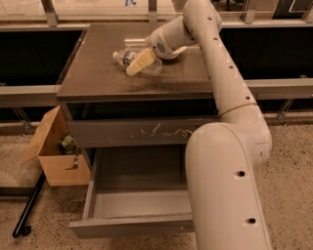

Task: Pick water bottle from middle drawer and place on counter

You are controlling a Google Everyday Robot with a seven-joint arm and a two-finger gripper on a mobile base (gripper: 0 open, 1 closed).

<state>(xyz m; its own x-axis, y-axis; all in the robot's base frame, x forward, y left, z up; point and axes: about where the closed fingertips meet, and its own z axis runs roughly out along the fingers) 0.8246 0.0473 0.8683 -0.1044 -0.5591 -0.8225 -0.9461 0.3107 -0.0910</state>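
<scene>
A speckled beige terrazzo floor (293, 161) fills the lower edges, at 4 and 8 o'clock. At 9 o'clock an open cardboard box (56, 158) stands on the floor just beside the grey cabinet (122, 132), with something dark and greenish inside. A black pole (29, 205) lies slantwise on the floor at 8 o'clock, its upper end near the box. Behind, dark recessed panels (29, 58) show at 10 and 2 o'clock, with a grey horizontal rail (279, 88) below them. A pale, brightly lit ledge (98, 7) with metal posts (49, 10) spans 12 o'clock. The gripper (142, 61) is at 12 o'clock over the cabinet's top.
</scene>
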